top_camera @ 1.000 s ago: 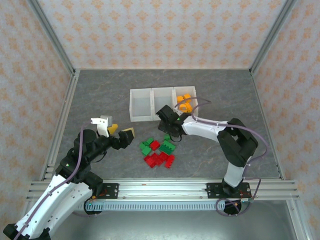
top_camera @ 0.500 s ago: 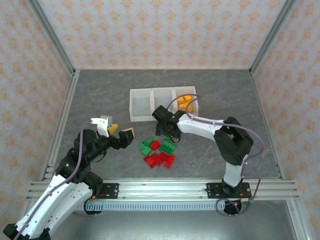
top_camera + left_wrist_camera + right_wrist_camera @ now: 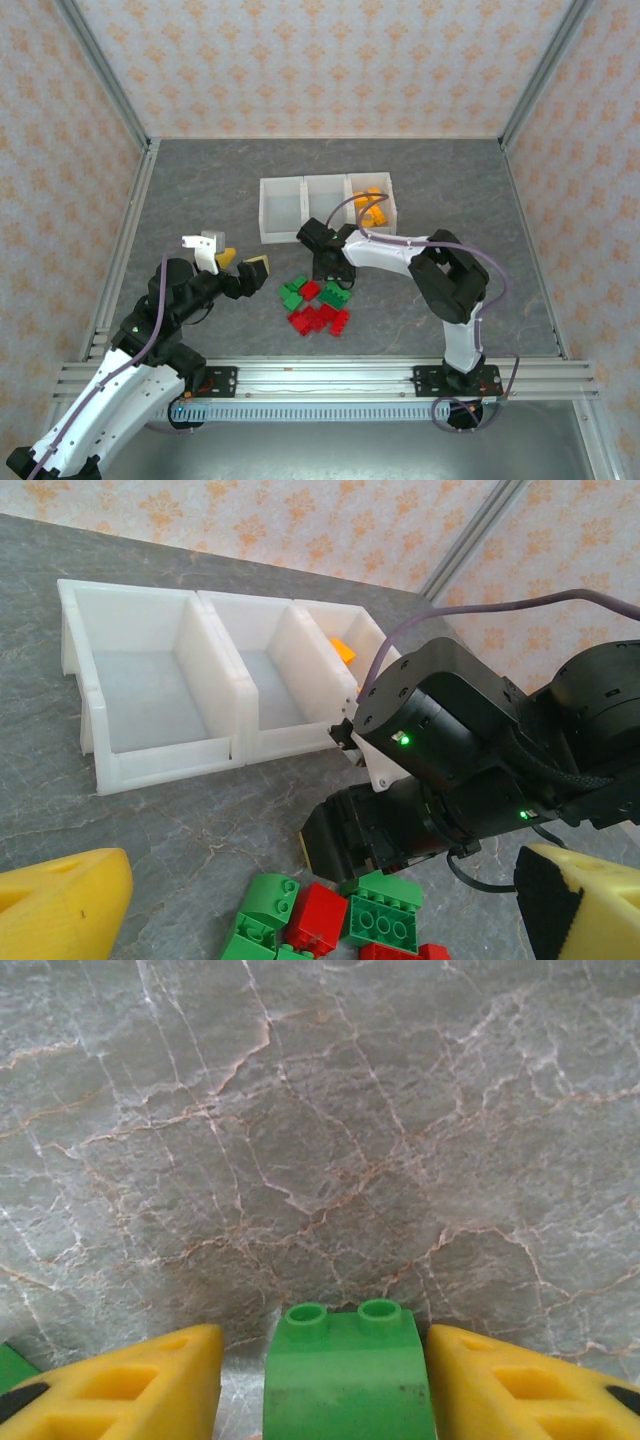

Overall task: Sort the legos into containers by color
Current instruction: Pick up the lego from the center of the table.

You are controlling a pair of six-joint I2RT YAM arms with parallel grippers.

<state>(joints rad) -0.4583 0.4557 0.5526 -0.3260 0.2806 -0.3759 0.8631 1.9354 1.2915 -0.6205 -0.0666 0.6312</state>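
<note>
As left fingers (image 3: 60,900) gape, right fingers (image 3: 130,1390) flank green lego (image 3: 348,1380) — studs forward, grip unclear.

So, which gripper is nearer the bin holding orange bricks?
Right. The right gripper is just in front and left of that bin; the left gripper is much farther left.

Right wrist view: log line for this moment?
right gripper: open, straddling small green studded plastic brick, gap on one side | left gripper: open, empty | translucent white plastic bins: orange bricks in end bin

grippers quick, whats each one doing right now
left gripper: open, holding nothing
right gripper: around a green lego, grip cannot be told
</note>
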